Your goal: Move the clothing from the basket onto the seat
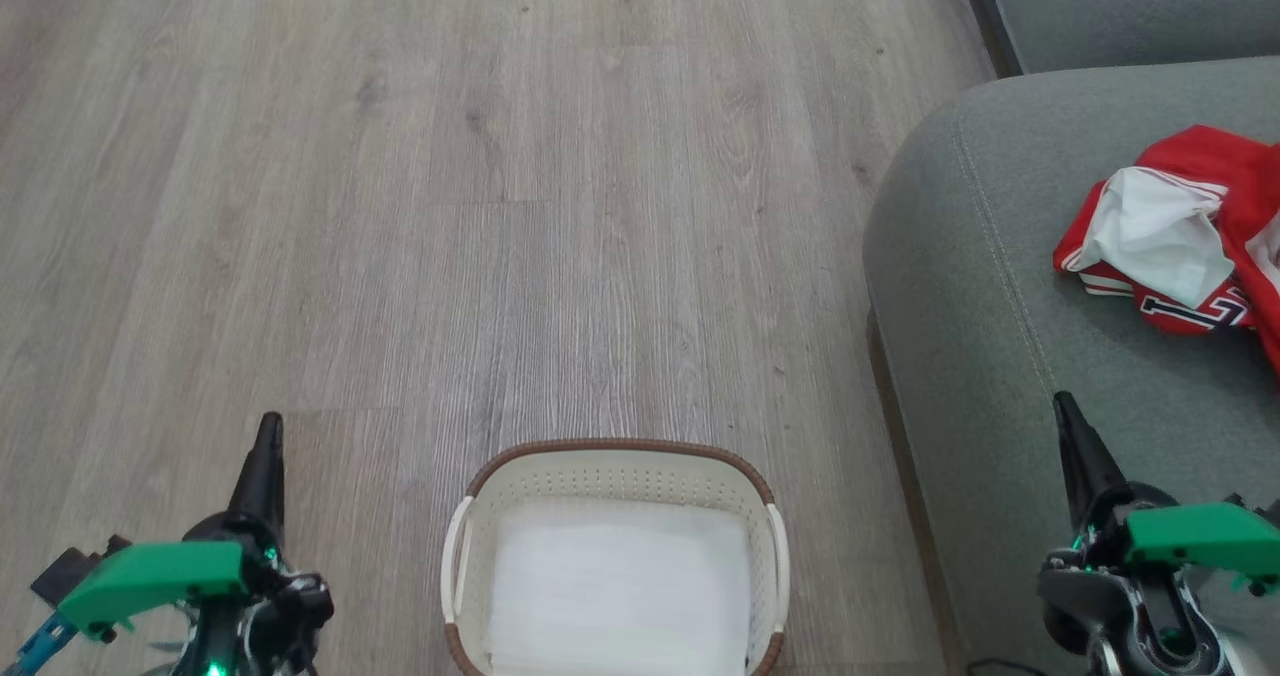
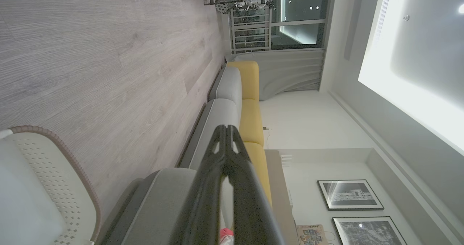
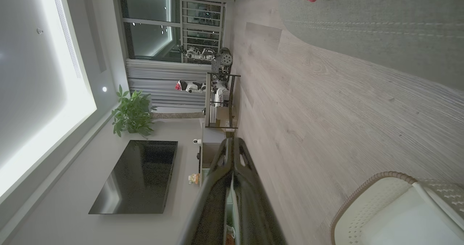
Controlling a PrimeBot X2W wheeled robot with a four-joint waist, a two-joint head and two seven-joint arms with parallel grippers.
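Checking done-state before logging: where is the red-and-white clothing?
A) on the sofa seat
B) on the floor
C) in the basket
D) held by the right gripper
A: the clothing lies on the seat, while the basket holds just its white sheet.

The basket point(image 1: 620, 474) sits on the wooden floor point(image 1: 450, 206) at the bottom centre, a flat white sheet point(image 1: 620, 586) lining its bottom. The clothing point(image 1: 1190, 226) (a red-and-white bundle, numerals showing along its lower edge) lies crumpled on the seat point(image 1: 1000, 296) at the right. The left gripper point(image 1: 270, 424) and right gripper point(image 1: 1062, 403) flank the basket, each with fingers pressed together.
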